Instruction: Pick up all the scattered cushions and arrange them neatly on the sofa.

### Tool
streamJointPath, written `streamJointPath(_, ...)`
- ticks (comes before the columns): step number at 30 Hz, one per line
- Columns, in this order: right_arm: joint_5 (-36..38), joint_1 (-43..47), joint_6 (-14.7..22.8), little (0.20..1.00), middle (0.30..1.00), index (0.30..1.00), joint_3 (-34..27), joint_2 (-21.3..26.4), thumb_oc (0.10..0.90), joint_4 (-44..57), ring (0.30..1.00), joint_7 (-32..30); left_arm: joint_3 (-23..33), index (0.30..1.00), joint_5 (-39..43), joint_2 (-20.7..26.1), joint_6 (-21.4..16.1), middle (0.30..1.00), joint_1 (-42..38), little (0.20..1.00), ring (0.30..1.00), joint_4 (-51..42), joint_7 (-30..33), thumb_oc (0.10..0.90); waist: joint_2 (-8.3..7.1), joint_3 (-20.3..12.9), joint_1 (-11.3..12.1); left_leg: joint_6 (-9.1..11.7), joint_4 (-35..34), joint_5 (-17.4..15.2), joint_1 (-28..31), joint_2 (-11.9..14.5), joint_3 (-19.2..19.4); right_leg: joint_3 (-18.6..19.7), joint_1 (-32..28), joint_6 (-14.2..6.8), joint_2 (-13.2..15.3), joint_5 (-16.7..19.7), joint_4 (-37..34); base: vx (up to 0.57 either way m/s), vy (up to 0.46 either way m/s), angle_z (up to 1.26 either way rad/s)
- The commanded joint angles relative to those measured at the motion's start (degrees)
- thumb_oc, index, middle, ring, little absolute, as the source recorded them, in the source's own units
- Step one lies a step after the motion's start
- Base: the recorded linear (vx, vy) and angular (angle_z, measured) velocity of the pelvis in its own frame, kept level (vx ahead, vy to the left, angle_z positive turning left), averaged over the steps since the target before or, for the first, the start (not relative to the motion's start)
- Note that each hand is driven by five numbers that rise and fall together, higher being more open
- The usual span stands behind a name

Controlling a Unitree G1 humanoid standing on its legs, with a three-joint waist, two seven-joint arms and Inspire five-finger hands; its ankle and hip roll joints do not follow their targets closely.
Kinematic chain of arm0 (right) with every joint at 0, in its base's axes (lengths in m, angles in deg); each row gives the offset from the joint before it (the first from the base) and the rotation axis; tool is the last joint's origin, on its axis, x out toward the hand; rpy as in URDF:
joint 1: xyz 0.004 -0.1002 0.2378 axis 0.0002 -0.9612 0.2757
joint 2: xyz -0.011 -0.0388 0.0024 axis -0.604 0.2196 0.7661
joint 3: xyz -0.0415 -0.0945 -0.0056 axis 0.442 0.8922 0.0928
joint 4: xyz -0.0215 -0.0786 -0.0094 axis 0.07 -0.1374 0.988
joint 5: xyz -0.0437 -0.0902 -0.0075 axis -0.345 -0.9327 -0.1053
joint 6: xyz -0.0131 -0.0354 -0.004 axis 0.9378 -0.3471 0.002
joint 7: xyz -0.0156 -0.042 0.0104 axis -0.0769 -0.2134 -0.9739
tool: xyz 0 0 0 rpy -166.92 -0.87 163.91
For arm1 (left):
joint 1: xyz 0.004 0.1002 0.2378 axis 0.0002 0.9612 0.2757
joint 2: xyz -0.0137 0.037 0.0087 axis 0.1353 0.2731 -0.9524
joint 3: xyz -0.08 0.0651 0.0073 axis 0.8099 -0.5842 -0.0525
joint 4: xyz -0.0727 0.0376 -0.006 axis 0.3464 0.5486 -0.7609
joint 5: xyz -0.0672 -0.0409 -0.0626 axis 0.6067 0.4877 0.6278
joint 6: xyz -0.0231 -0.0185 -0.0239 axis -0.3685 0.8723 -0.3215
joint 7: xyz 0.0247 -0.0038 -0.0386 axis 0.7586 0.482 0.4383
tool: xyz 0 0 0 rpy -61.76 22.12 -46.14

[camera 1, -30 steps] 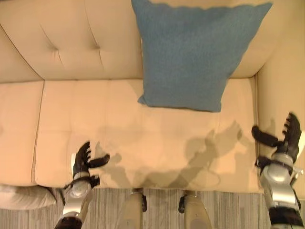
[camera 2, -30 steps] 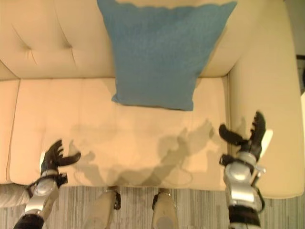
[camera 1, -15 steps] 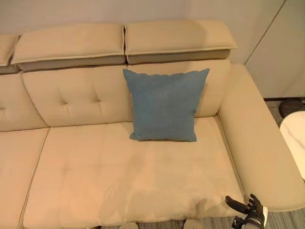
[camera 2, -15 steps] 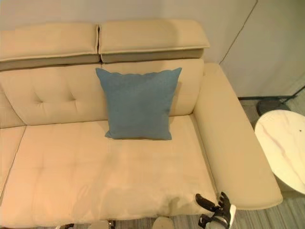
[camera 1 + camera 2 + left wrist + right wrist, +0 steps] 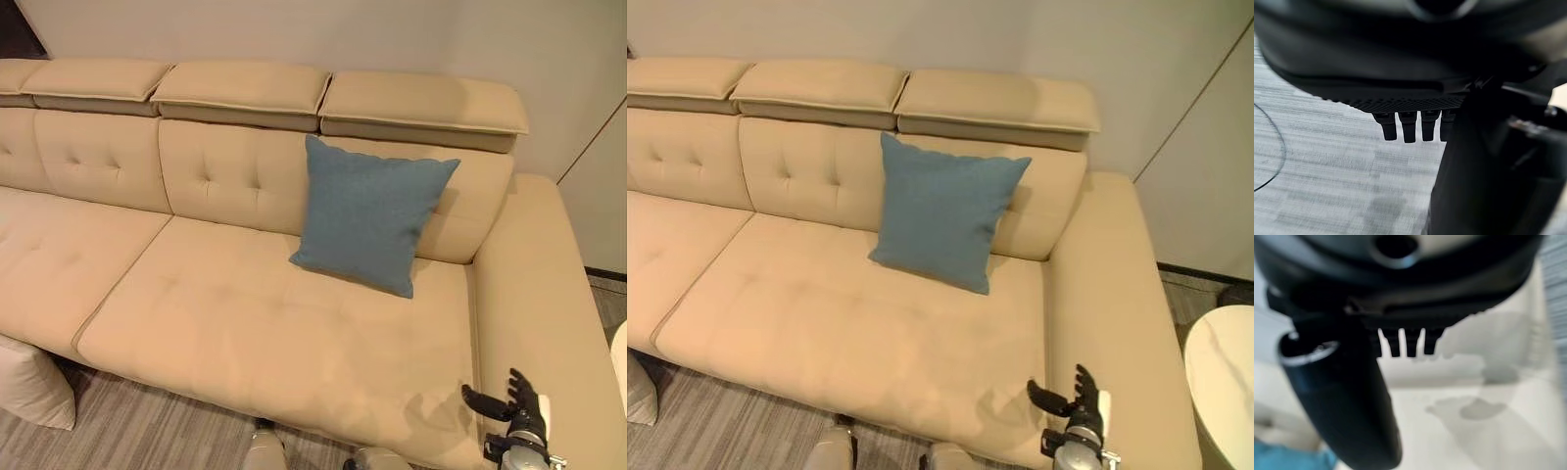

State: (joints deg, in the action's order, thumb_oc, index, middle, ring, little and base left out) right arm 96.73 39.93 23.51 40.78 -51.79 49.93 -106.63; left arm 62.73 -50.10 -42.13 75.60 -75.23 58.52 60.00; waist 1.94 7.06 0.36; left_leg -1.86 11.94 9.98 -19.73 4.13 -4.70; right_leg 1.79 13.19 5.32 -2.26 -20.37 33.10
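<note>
Blue cushion (image 5: 373, 213) stands propped on the sofa (image 5: 245, 323); both hands' fingers released, right hand (image 5: 514, 406) at five o'clock, left hand (image 5: 1415, 98) over the floor (image 5: 1327, 186). Next likely: fetching the pale cushion (image 5: 31, 384) at eight o'clock.

One blue cushion (image 5: 373, 212) leans upright against the sofa (image 5: 245, 333) backrest, toward the right end of the seat. One pale, cream-coloured cushion (image 5: 32, 382) lies on the floor (image 5: 147, 431) at the near left, just beside the sofa's front edge, partly cut off by the frame. That makes two cushions in all. The sofa is one long piece; at least four headrest pads (image 5: 240, 88) run along the top of its back. One round white table (image 5: 1225, 382) stands at the far right edge, beside the sofa's armrest.
</note>
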Motion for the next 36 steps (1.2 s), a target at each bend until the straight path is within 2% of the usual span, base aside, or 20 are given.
streamJointPath(1,-0.8,7.8,3.2,0.900,0.900,0.900,-2.1,-1.4,0.800,1.9,0.900,1.4,1.8,0.900,-1.6,2.0,-0.5,0.900,-2.8,0.900,0.900,2.7,1.1,0.800,-4.27,2.4,-0.2,3.0,7.0,-16.2,10.1,0.9,7.7,-6.0,-10.4,-7.3,4.7,11.1,-24.6,-0.15,-0.059,0.34)
streamJointPath(5,0.0,8.2,3.0,0.900,0.900,0.900,-1.6,-2.8,0.800,1.2,0.900,1.7,3.0,0.900,-3.8,1.7,0.8,0.900,-2.6,0.900,0.900,5.5,1.8,0.800,-3.32,1.1,-1.4,3.2,5.2,-19.2,18.5,2.4,15.9,-14.5,-9.9,-8.2,6.5,12.6,-26.6,-0.23,-0.009,1.07)
streamJointPath(6,-0.4,8.0,3.1,0.900,0.900,0.900,-1.4,-2.8,0.800,1.5,0.900,1.9,2.9,0.900,-5.0,1.5,0.9,0.900,-3.1,0.900,0.900,6.0,2.0,0.800,-2.41,0.6,-2.6,4.2,3.8,-20.8,22.9,5.0,21.1,-19.6,-9.9,-9.2,7.5,12.8,-27.6,-0.27,0.090,1.64)
streamJointPath(7,-0.6,7.7,3.3,0.900,0.900,0.900,-1.6,-2.6,0.800,1.8,0.900,1.8,2.2,0.900,-5.8,1.2,0.8,0.900,-3.3,0.900,0.900,5.8,2.2,0.800,-1.98,0.5,-3.5,4.8,3.2,-20.7,25.2,6.2,24.2,-22.5,-9.8,-9.6,7.9,13.6,-28.1,-0.21,0.082,1.76)
streamJointPath(8,-0.6,7.7,3.3,0.900,0.900,0.900,-1.6,-2.6,0.800,1.8,0.900,1.8,2.3,0.900,-5.8,1.2,0.8,0.900,-3.3,0.900,0.900,5.8,2.2,0.800,-1.97,0.5,-3.5,4.8,3.2,-20.7,25.2,6.3,24.2,-22.5,-9.9,-9.6,7.9,13.6,-28.1,-0.19,0.048,1.72)
streamJointPath(9,-0.7,7.5,3.2,0.900,0.900,0.900,-1.5,-2.6,0.800,1.7,0.900,2.0,1.9,0.900,-6.1,1.4,0.9,0.900,-3.6,0.900,0.900,5.5,2.2,0.800,-1.92,0.5,-4.4,5.4,3.3,-20.2,26.3,7.6,26.7,-25.0,-9.0,-9.5,8.6,14.4,-27.9,-0.20,0.067,1.27)
streamJointPath(11,-0.6,6.9,3.3,0.900,0.900,0.900,-2.0,-2.9,0.800,1.7,0.900,2.0,1.1,0.900,-6.9,1.4,0.8,0.900,-4.5,0.900,0.900,5.1,1.7,0.800,-1.44,0.1,-5.9,6.6,2.4,-19.4,27.7,8.2,29.4,-29.6,-8.3,-9.7,9.7,15.5,-28.9,-0.26,0.119,1.46)
streamJointPath(13,0.1,5.8,3.4,0.900,0.900,0.900,-2.9,-4.0,0.800,1.5,0.900,1.9,-0.2,0.900,-8.3,1.8,1.0,0.900,-5.7,0.900,0.900,4.1,1.5,0.800,-1.48,0.2,-7.6,7.2,-4.1,-20.3,27.6,7.3,33.1,-35.0,-7.5,-10.6,12.6,17.8,-28.5,-0.28,0.281,1.91)
streamJointPath(15,-0.2,5.7,3.4,0.900,0.900,0.900,-2.5,-4.1,0.800,1.5,0.900,2.0,-0.6,0.900,-8.7,1.8,0.9,0.900,-5.7,0.900,0.900,3.8,1.5,0.800,-1.74,0.2,-7.8,6.7,-5.0,-20.6,27.5,6.3,32.4,-35.7,-7.5,-11.0,13.4,18.7,-28.1,-0.14,0.232,1.85)
streamJointPath(18,-1.5,7.1,3.1,0.900,0.900,0.900,0.4,-5.5,0.800,1.5,0.900,2.8,-1.1,0.900,-9.1,2.8,0.2,0.900,-6.2,0.900,0.900,3.0,2.3,0.800,-2.78,1.8,-6.4,4.7,-8.7,-21.6,27.3,2.6,29.3,-34.9,-5.9,-13.1,15.9,21.8,-26.5,-0.23,0.323,0.65)
streamJointPath(21,-2.1,7.9,2.6,0.900,0.900,0.900,1.9,-6.2,0.800,1.6,0.900,3.2,-0.7,0.900,-8.2,3.1,-0.1,0.900,-6.2,0.900,0.900,2.7,2.4,0.800,-3.59,2.5,-5.6,3.4,-9.9,-21.6,26.4,0.6,27.5,-34.1,-5.6,-14.1,16.7,23.2,-26.4,-0.17,0.267,0.04)
streamJointPath(22,-3.0,8.3,2.4,0.900,0.900,0.900,3.2,-6.6,0.800,1.1,0.900,3.9,-0.2,0.900,-7.7,3.2,-0.3,0.900,-6.1,0.900,0.900,3.1,2.1,0.800,-4.27,2.8,-4.3,2.7,-11.4,-21.2,25.9,-1.2,26.0,-33.6,-6.1,-15.1,17.1,24.0,-27.3,-0.13,0.279,0.16)
streamJointPath(26,-3.1,9.0,1.8,0.900,0.900,0.900,4.0,-7.8,0.800,0.6,0.900,4.4,0.4,0.900,-7.5,3.3,0.3,0.900,-6.8,0.900,0.900,4.1,2.1,0.800,-4.60,3.9,-3.9,1.8,-12.2,-20.6,24.9,-2.7,23.3,-31.2,-5.7,-15.9,18.2,23.7,-25.6,-0.11,0.200,0.26)
streamJointPath(27,-2.7,8.9,1.8,0.900,0.900,0.900,4.1,-8.1,0.800,0.8,0.900,4.5,0.4,0.900,-7.6,3.5,0.4,0.900,-7.3,0.900,0.900,4.3,2.2,0.800,-4.54,4.3,-4.4,1.6,-12.4,-20.3,24.5,-3.0,22.0,-27.4,-5.0,-16.1,17.7,22.9,-24.8,-0.07,0.200,0.68)
streamJointPath(28,-1.4,7.7,1.7,0.900,0.900,0.900,4.0,-9.1,0.800,1.9,0.900,4.8,-0.7,0.900,-8.6,3.7,0.6,0.900,-8.8,0.900,0.900,4.4,2.9,0.800,-4.48,4.6,-6.9,0.7,-12.4,-18.6,22.8,-4.6,17.9,-13.4,-3.1,-15.3,14.3,21.2,-23.8,-0.07,0.199,0.94)
streamJointPath(29,-1.4,7.7,1.7,0.900,0.900,0.900,4.0,-9.1,0.800,1.9,0.900,4.8,-0.7,0.900,-8.6,3.7,0.6,0.900,-8.8,0.900,0.900,4.4,2.9,0.800,-4.49,4.6,-6.9,0.7,-12.4,-18.7,22.9,-4.6,17.9,-13.4,-3.1,-15.3,14.4,21.1,-23.7,-0.04,0.199,1.22)
streamJointPath(31,-0.2,6.1,1.9,0.900,0.900,0.900,4.1,-9.7,0.800,1.9,0.900,5.1,-1.7,0.900,-8.9,4.0,0.6,0.900,-10.1,0.900,0.900,4.4,3.1,0.800,-4.37,4.5,-8.1,0.3,-12.9,-17.7,22.0,-6.0,13.6,-5.0,-3.5,-14.3,10.5,18.9,-22.3,0.04,0.131,1.36)
streamJointPath(32,0.0,5.8,1.9,0.900,0.900,0.900,4.2,-9.9,0.800,1.7,0.900,5.2,-1.8,0.900,-8.6,4.0,0.6,0.900,-10.5,0.900,0.900,4.5,3.2,0.800,-4.23,4.6,-8.3,0.1,-13.2,-17.4,21.9,-6.4,11.8,-3.4,-3.5,-13.8,9.2,17.8,-20.9,0.09,0.124,1.42)
streamJointPath(34,-0.3,6.5,2.1,0.900,0.900,0.900,5.0,-9.7,0.800,0.9,0.900,5.6,-2.1,0.900,-8.4,4.3,0.5,0.900,-10.7,0.900,0.900,4.9,3.1,0.800,-4.37,4.0,-8.0,0.2,-13.8,-17.2,21.5,-7.0,9.9,-4.3,-4.1,-13.1,8.0,17.6,-22.2,0.19,0.072,1.15)
streamJointPath(36,-1.3,8.8,2.3,0.900,0.900,0.900,6.5,-8.4,0.800,-0.2,0.900,5.9,-2.7,0.900,-8.3,4.6,0.5,0.900,-11.4,0.900,0.900,5.2,2.7,0.800,-4.48,4.5,-8.2,0.6,-14.0,-17.6,22.0,-7.8,7.5,-5.2,0.9,-12.4,3.9,19.5,-23.9,0.32,0.039,0.72)
